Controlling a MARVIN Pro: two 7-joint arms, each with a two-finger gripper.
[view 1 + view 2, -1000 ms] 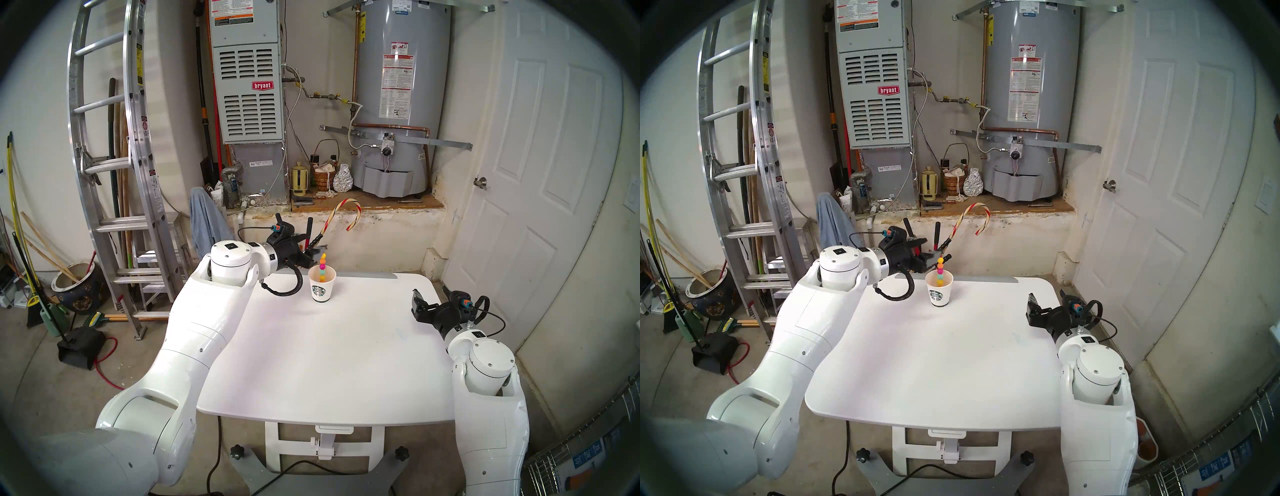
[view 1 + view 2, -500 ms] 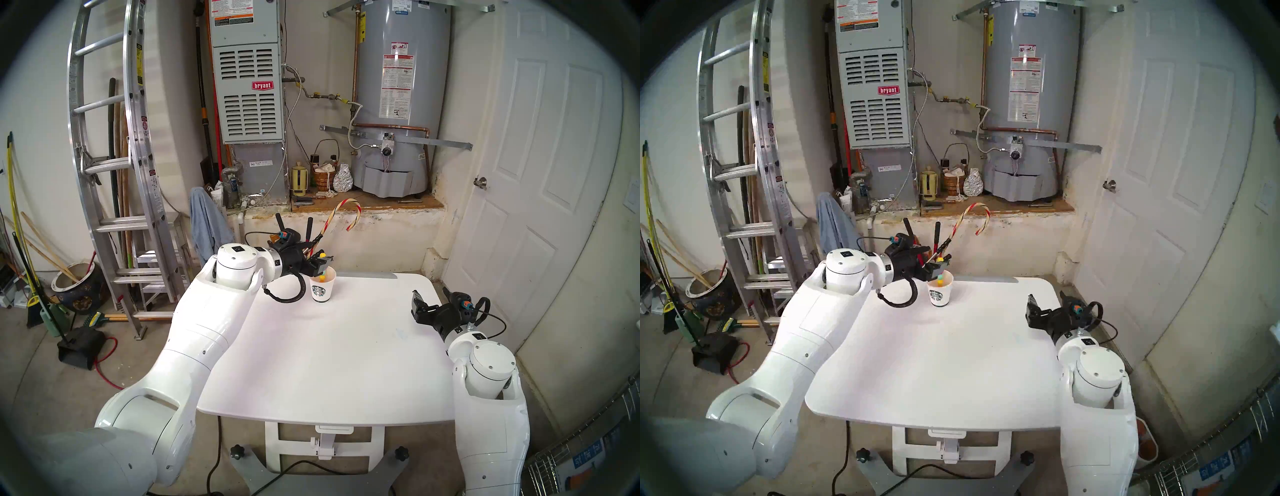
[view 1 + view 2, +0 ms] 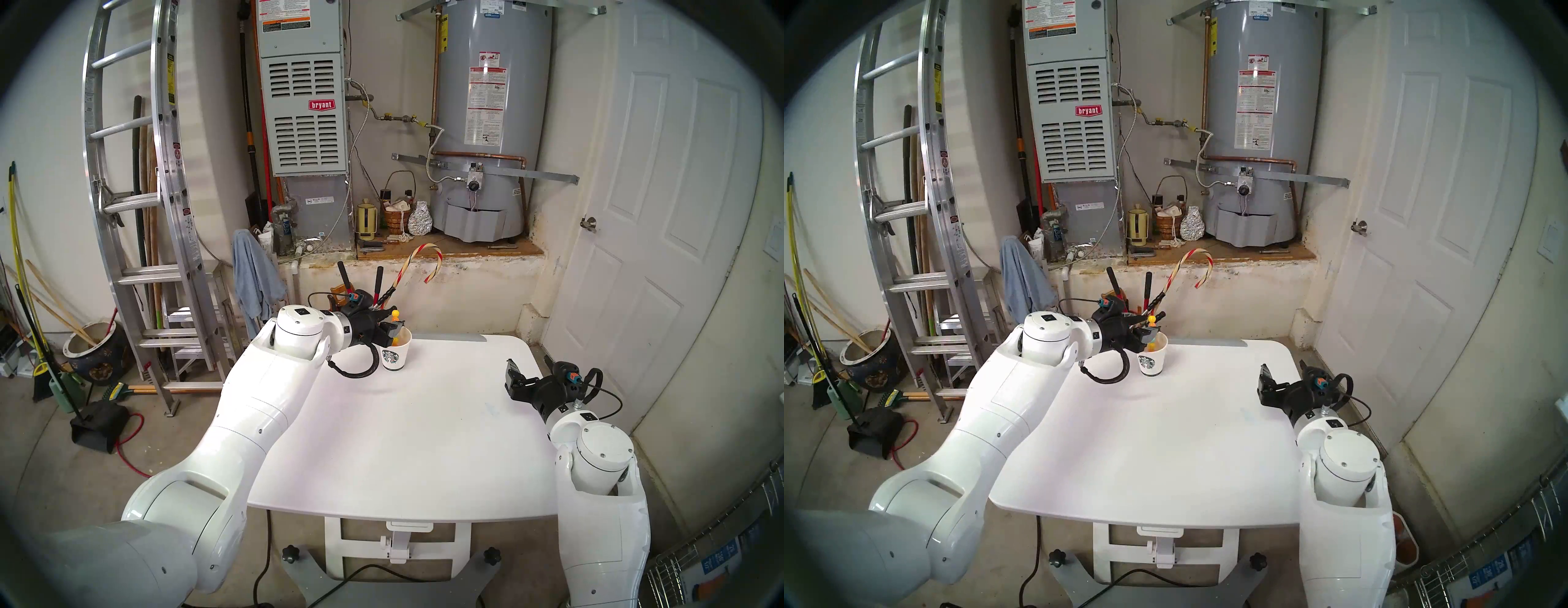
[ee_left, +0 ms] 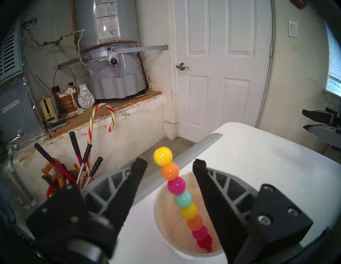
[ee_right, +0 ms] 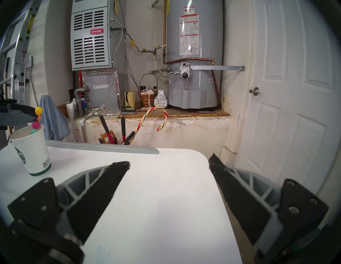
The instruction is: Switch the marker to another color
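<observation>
The marker (image 4: 176,185), a stick of yellow, orange, pink, teal and red balls, stands leaning in a white paper cup (image 4: 160,212) with a green logo at the table's far left. My left gripper (image 4: 170,161) is open, with one finger on each side of the marker's upper part and a gap on both sides. In the head view the left gripper (image 3: 392,329) is at the cup's (image 3: 395,360) rim, and the marker's yellow top (image 3: 395,314) shows above it. My right gripper (image 5: 168,161) is open and empty over the table's right edge (image 3: 528,366).
The white table (image 3: 403,424) holds only the cup. Behind its far edge stands a bucket of long-handled tools (image 4: 73,177) with a red-and-white candy cane (image 3: 418,265). A ladder (image 3: 140,204) is at the left and a white door (image 3: 662,212) at the right.
My left gripper has moved right and down from beside the cup, so that its open fingers now stand on either side of the marker. The right arm has barely shifted.
</observation>
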